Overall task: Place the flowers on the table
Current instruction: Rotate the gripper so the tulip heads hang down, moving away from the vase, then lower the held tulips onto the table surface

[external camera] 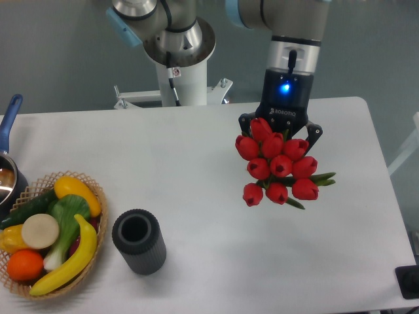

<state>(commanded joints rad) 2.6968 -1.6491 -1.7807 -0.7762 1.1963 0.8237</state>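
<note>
The flowers (277, 167), a bunch of red tulips with green leaves poking out at the lower right, hang in the air over the right half of the white table (209, 163). The blooms face the camera and hide the stems and string. My gripper (280, 131) slants about halfway between straight down and level and is shut on the flowers, its black fingers showing on either side just behind the top blooms. The fingertips are hidden by the blooms.
A wicker basket (49, 232) of fruit and vegetables sits at the front left. A dark ribbed cylindrical cup (138, 241) stands beside it. A pot with a blue handle (10, 154) is at the left edge. The robot base (180, 59) stands behind the table.
</note>
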